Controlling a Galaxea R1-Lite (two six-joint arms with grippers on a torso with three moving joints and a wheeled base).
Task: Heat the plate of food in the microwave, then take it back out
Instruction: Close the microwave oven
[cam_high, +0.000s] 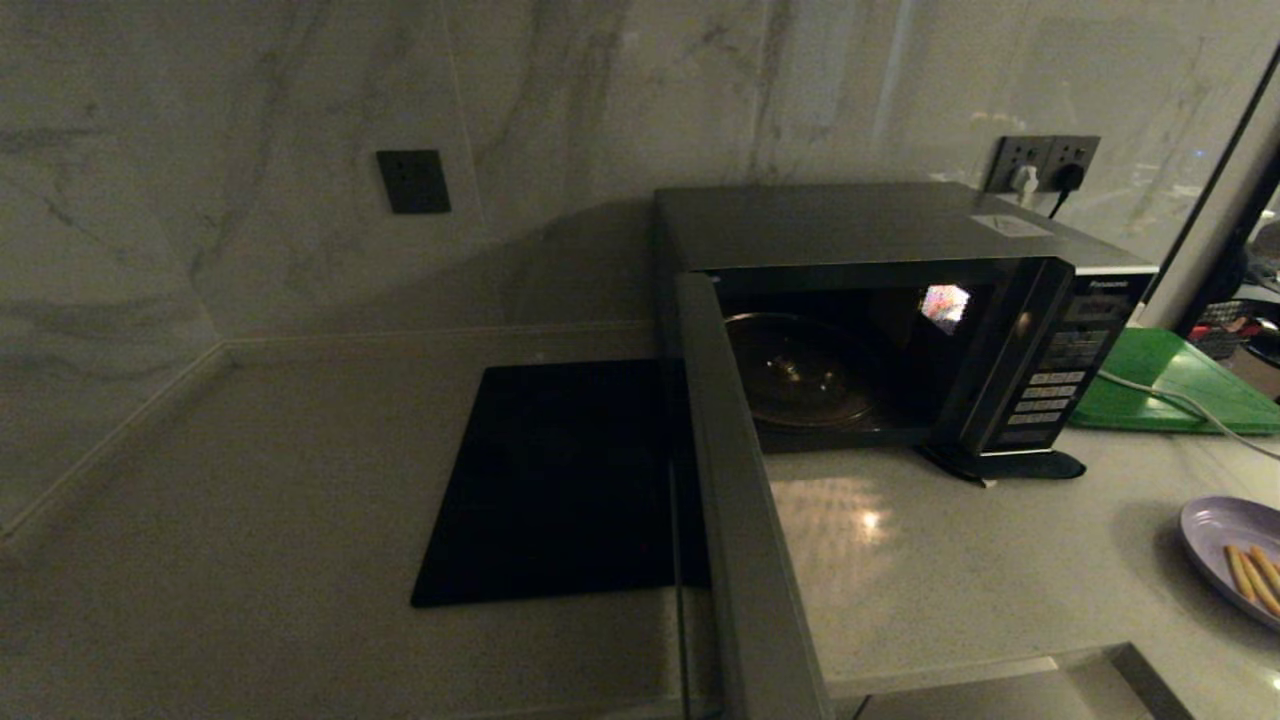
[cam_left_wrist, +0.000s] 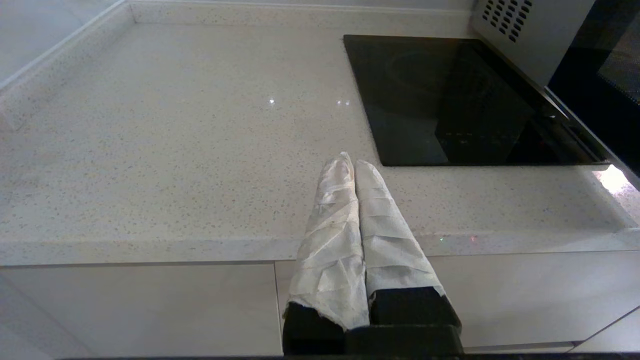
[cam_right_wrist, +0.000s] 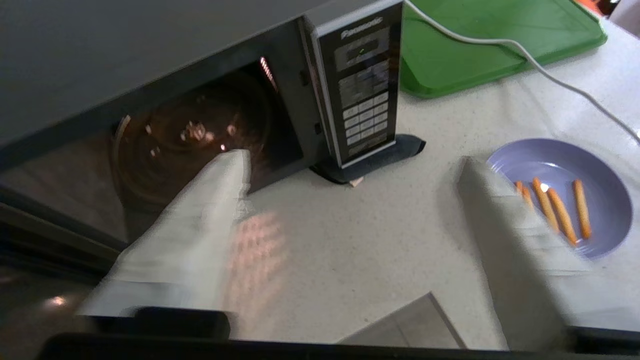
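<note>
1. 4 thin golden sticks lie on the plate of food (cam_right_wrist: 565, 195), a small lilac plate resting on the pale counter (cam_right_wrist: 350, 240); it sits just past the tip of one finger of the right gripper (cam_right_wrist: 350, 167) and is not held.
2. The right gripper hovers above the counter with its 2 cloth-wrapped fingers (cam_right_wrist: 200, 220) spread wide apart and nothing between them.
3. The microwave (cam_high: 880, 300) stands beyond the other finger, its door (cam_high: 745, 520) swung open and the glass turntable (cam_high: 800, 375) bare inside; the black button panel (cam_right_wrist: 362, 100) lies ahead, between the 2 fingertips.
4. A green tray (cam_right_wrist: 475, 45) lies farther off behind the plate, with a white cable (cam_right_wrist: 550, 75) running over it.
5. The left gripper (cam_left_wrist: 354, 165) is parked over the counter edge, fingers pressed together, with the black cooktop (cam_left_wrist: 450, 105) just ahead of it.
</note>
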